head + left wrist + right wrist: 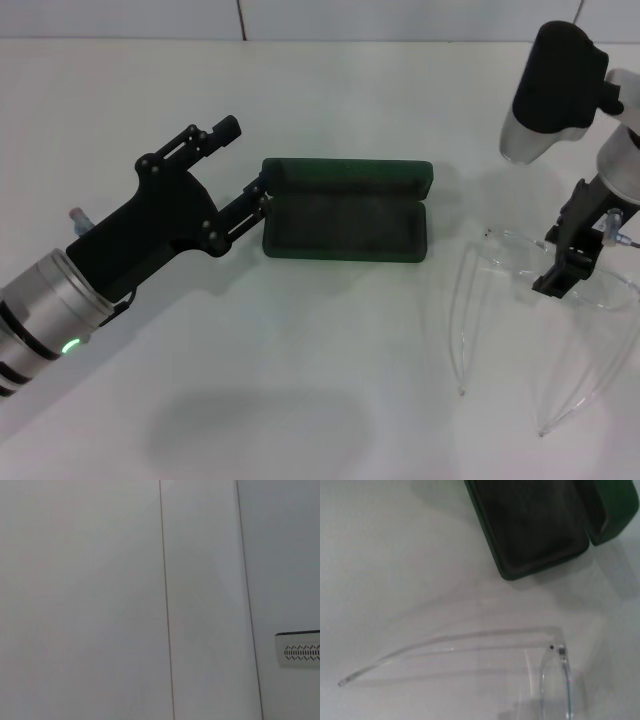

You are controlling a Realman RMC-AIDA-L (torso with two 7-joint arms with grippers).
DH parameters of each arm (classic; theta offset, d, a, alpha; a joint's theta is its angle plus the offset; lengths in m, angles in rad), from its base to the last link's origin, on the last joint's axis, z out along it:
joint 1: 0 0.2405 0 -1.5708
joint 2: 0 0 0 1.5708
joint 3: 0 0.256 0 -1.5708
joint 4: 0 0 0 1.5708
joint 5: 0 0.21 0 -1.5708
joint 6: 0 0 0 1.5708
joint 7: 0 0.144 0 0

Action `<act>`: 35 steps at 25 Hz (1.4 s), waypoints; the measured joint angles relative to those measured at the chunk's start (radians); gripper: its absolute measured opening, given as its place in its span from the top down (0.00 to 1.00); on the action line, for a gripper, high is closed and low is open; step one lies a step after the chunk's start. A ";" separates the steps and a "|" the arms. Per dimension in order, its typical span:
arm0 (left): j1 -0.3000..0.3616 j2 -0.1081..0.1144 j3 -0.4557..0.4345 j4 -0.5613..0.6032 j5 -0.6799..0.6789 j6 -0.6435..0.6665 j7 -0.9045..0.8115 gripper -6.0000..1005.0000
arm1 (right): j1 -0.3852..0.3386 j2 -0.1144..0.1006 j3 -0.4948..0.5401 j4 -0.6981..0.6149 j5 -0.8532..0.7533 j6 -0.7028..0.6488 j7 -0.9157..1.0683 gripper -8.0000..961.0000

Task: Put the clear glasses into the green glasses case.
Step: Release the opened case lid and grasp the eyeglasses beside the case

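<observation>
Right gripper (566, 262) poised over the clear glasses (545, 300) lying on the counter (330, 370) beside the open green glasses case (345, 222), jaws seemingly unclosed; left gripper (240, 165), jaws spread, hovers near the case's end. Slick plastic could slip.

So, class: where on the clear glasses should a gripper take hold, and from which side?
Probably the front frame of the clear glasses, from above: they lie arms unfolded on the table, and the thin arms would flex. The right gripper hangs there.
</observation>
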 joint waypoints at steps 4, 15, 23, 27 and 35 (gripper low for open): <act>0.000 0.000 0.000 0.000 0.000 -0.001 0.000 0.35 | 0.005 -0.002 -0.001 0.021 0.008 0.003 0.000 0.22; 0.001 0.001 0.000 -0.006 0.000 -0.001 0.000 0.35 | 0.005 -0.001 -0.031 0.028 0.006 0.002 0.002 0.47; 0.005 0.000 0.000 -0.006 0.000 -0.001 0.000 0.35 | 0.006 -0.001 -0.031 0.028 0.007 0.004 0.003 0.57; 0.005 0.001 0.000 -0.006 0.000 -0.001 0.000 0.35 | 0.006 -0.001 -0.031 0.028 0.006 -0.001 0.005 0.61; 0.004 0.001 0.000 -0.006 0.000 -0.001 0.000 0.35 | 0.006 -0.004 -0.027 0.028 -0.006 -0.005 0.006 0.69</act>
